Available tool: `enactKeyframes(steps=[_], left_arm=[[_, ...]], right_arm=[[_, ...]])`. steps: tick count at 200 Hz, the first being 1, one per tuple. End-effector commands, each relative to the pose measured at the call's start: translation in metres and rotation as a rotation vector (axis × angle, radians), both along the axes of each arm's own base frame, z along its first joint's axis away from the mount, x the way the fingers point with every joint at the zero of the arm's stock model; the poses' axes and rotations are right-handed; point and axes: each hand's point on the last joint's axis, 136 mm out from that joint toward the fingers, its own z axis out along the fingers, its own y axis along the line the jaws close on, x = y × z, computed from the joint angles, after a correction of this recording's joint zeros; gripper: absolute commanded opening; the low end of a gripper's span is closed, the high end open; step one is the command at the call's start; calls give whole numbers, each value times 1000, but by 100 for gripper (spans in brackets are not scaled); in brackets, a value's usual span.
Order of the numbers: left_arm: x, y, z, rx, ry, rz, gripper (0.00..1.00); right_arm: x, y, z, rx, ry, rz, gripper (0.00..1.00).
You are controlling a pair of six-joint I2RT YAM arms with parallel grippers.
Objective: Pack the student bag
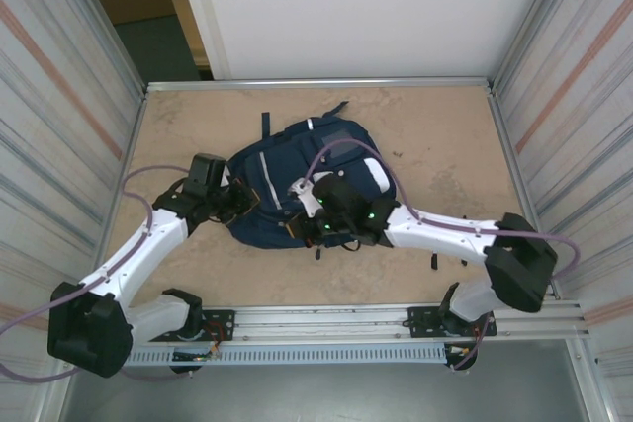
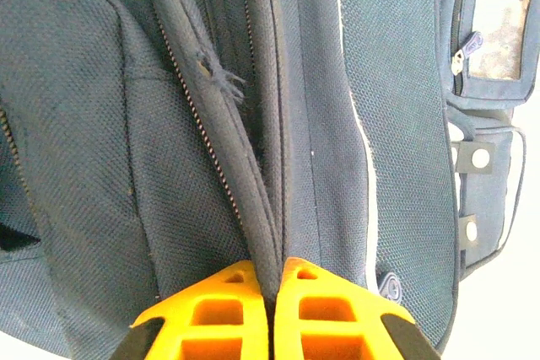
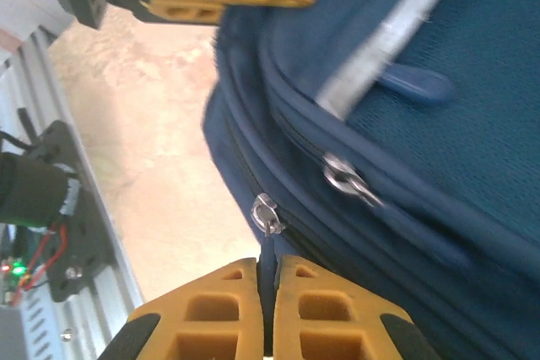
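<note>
Left wrist view: left gripper (image 2: 270, 269) clamps shut on a piped seam (image 2: 251, 208) of the student bag (image 2: 169, 166), probably bracing the fabric, while right gripper (image 3: 268, 269) pinches the pull (image 3: 267, 246) below a zipper slider (image 3: 266, 211), seemingly to run it; the bag lies flat at the middle of the table (image 1: 445, 135).

Count from where I'm standing:
- 1 backpack (image 1: 297, 180), navy
- 1 tabletop (image 1: 435, 135)
- 2 arms: left arm (image 1: 138, 254), right arm (image 1: 445, 229)
- 2 claws, one per arm: left claw (image 2: 268, 265), right claw (image 3: 268, 265)
- 2 orange fingers (image 2: 228, 309) per claw, 4 total
- 2 lilac cables: left cable (image 1: 148, 170), right cable (image 1: 381, 157)
- right wrist view: 2 metal zipper pulls, lower pull (image 3: 266, 212), upper pull (image 3: 346, 179)
- left wrist view: 1 pocket zipper pull (image 2: 460, 58), plus 2 round snaps, top snap (image 2: 481, 158), bottom snap (image 2: 470, 229)
</note>
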Motion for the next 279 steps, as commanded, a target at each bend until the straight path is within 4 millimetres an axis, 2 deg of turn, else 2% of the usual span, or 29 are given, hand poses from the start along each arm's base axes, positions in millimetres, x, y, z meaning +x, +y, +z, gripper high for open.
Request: enactKeyframes(steps=[1, 16, 34, 53, 78, 99, 102, 110, 113, 127, 140, 166, 182, 197, 205, 227, 242, 252, 279], left_arm=[[30, 15, 22, 14, -113, 11, 0], [34, 18, 19, -31, -89, 11, 0], [35, 19, 13, -42, -71, -3, 0], [34, 15, 9, -61, -49, -25, 0], [32, 11, 0, -76, -26, -40, 0], [25, 0, -2, -136, 9, -80, 0], [24, -1, -2, -141, 12, -86, 6], [19, -5, -3, -143, 22, -101, 32], [17, -6, -4, -141, 24, -104, 38], [10, -7, -4, -129, 29, -107, 46], [7, -3, 2, -126, 19, -98, 48], [11, 10, 29, -56, -76, -69, 51], [20, 15, 36, -46, -124, -24, 51], [26, 14, 39, -56, -114, -12, 50], [29, 10, 39, -64, -105, -29, 50], [37, 3, 27, -51, -61, -59, 51], [42, 1, 15, -48, -22, -62, 52], [46, 0, 8, -41, -2, -62, 53], [62, -2, -4, -21, 1, -76, 54]], right_arm=[[9, -41, -15, -72, -47, -98, 0], [19, -71, -31, -80, -5, -193, 1], [30, -100, -43, -95, 13, -274, 6], [39, -121, -47, -105, 22, -332, 10], [47, -135, -51, -113, 22, -366, 10], [47, -136, -45, -110, 18, -358, 19], [46, -135, -43, -101, 15, -349, 21], [43, -129, -35, -73, 6, -310, 28], [41, -127, -32, -62, 2, -294, 29], [39, -122, -16, -29, -32, -257, 35], [39, -121, 0, -7, -71, -255, 39], [49, -121, 29, 8, -140, -278, 42], [69, -137, 45, -23, -192, -410, 47], [83, -152, 63, 16, -216, -509, 51], [90, -159, 72, 37, -239, -537, 63], [101, -175, 84, 65, -219, -612, 76], [99, -168, 89, 104, -164, -570, 79], [96, -163, 90, 119, -122, -544, 85], [79, -139, 82, 144, -50, -366, 86]])
